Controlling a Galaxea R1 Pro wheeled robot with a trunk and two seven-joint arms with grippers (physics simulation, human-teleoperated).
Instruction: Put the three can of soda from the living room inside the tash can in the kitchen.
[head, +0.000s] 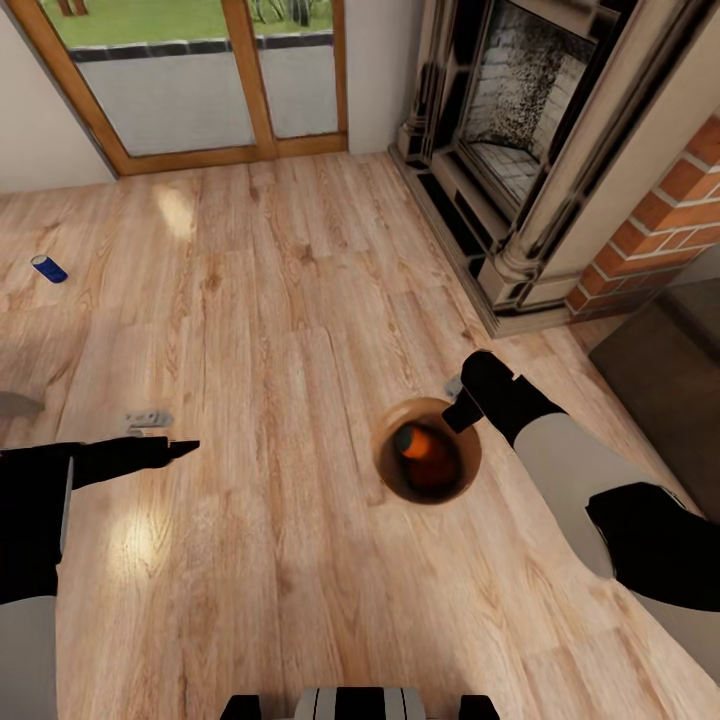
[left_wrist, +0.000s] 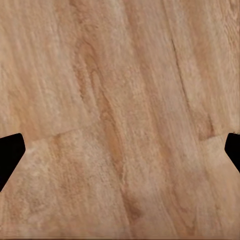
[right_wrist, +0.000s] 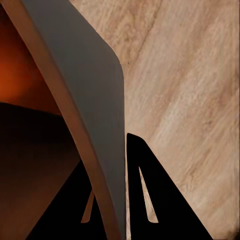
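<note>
While my right gripper (right_wrist: 107, 200) pinches the trash can (head: 428, 492) rim, orange can (head: 420, 442) inside just below it, blue can (head: 48, 268) far beyond my spread-open left gripper (head: 185, 447).

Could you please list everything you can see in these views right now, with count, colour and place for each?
orange can: one, bright orange, lying inside the bin.
blue can: one, blue, lying on the floor far to the left.
bin: one, brown inside, grey outside, held by its rim just ahead of the robot.
small grey object: one, on the floor near the left gripper; too small to identify.
floor: light wood planks.
glass doors: wood-framed, far wall.
fireplace: pale surround, brick beside it, at right.
left gripper: black, open, empty over the floor.
right gripper: black, clamped on the bin's rim.
</note>
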